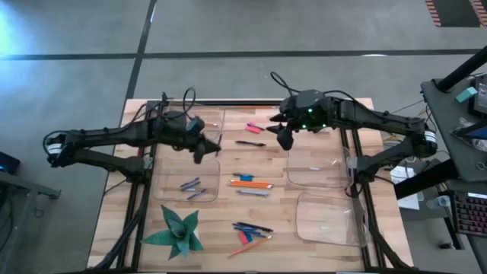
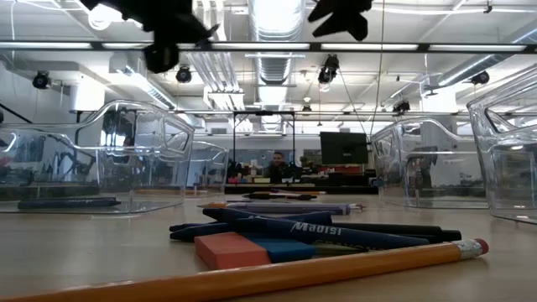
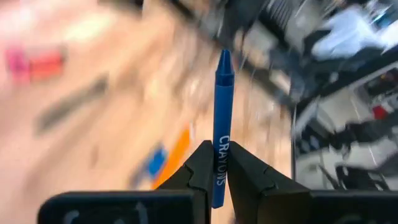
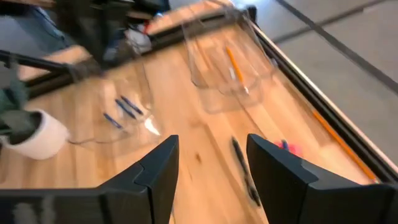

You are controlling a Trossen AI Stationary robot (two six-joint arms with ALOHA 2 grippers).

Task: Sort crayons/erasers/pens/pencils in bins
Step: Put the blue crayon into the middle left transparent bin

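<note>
Left wrist view: a crayon [image 3: 221, 118] is pinched low by the left gripper [image 3: 217, 169] above the bin [image 1: 187, 186]; released askew, it could miss; right gripper [image 4: 208, 155] gapes empty.

Count, taken from above. Bins: four [image 1: 204, 119] [image 1: 190, 176] [image 1: 316, 166] [image 1: 327, 217]. Crayons: three in the near-left bin [image 1: 192, 187], one upright in the left hand's [image 3: 214, 163] pinch [image 3: 221, 106]; four. Pencils: two side by side mid-surface [image 1: 251, 183], one at the near pile [image 1: 245, 248], one in the far-left bin [image 4: 234, 66]. Pens: one alone [image 1: 249, 143]; those in the near pile cannot be counted. Potted plant: one [image 1: 178, 233].
</note>
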